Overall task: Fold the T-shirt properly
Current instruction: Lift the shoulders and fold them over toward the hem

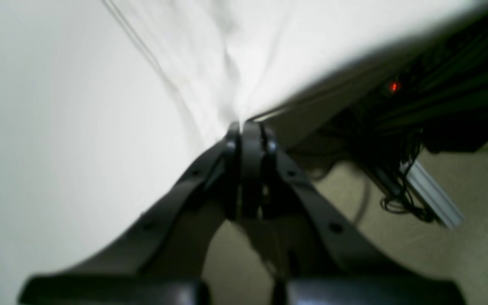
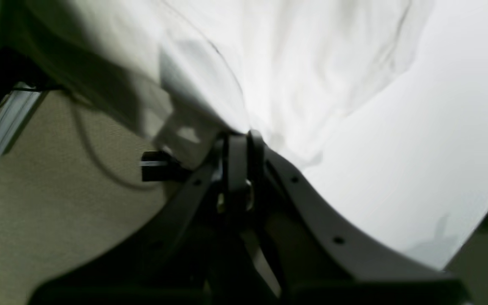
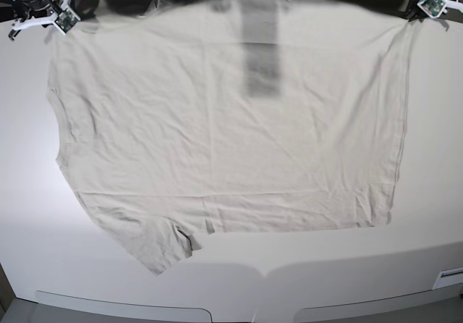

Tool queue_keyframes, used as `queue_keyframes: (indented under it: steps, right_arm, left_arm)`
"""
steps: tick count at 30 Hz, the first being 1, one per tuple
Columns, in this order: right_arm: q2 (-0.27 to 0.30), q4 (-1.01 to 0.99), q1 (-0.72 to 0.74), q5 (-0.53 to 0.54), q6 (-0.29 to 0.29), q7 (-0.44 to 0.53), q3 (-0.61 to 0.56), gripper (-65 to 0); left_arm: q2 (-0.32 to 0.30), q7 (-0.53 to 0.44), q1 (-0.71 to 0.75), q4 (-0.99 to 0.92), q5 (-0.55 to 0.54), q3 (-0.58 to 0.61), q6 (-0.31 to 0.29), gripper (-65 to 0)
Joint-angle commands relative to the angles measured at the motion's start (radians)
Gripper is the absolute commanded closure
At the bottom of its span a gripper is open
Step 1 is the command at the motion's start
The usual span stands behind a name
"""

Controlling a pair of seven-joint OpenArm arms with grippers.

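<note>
- The T-shirt point(image 3: 224, 127) is seen spread across the white table point(image 3: 434, 156) in the base view, filling most of the frame from the top edge down to the lower middle; one sleeve point(image 3: 155, 240) is seen pointing toward the lower left, with a folded-over band of cloth along the bottom.
- The left gripper point(image 1: 246, 125) is seen at the centre of the left wrist view, its jaws pressed together on a pinch of the T-shirt point(image 1: 235, 55); creases are seen fanning from the tips toward the top of the frame.
- The right gripper point(image 2: 239, 137) is seen at the centre of the right wrist view, likewise clamped on the edge of the T-shirt point(image 2: 295, 63); the cloth is seen bunched toward the upper middle.
- In the base view the two arms are visible only as small parts at the upper left point(image 3: 43, 11) and upper right point(image 3: 434, 3) corners, at the far corners of the cloth.
- The floor point(image 1: 460, 203), with dark cables point(image 1: 400, 203), is seen at the lower right of the left wrist view.
</note>
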Motion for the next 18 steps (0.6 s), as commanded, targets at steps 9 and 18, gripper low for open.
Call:
queue_keyframes:
  steps: [9, 18]
  right_arm:
    - [0.032, 0.014, 0.111, 0.031, -0.014, 0.027, 0.018, 0.0]
    - [0.039, -0.078, 0.344, 0.030, -0.015, 0.052, -0.103, 0.0]
  left_arm:
    - [-0.010, 0.044, -0.132, 0.058, -0.041, -0.011, 0.051, 0.0]
    - [-0.010, 0.061, -0.304, -0.042, -0.063, -0.004, 0.051, 0.0]
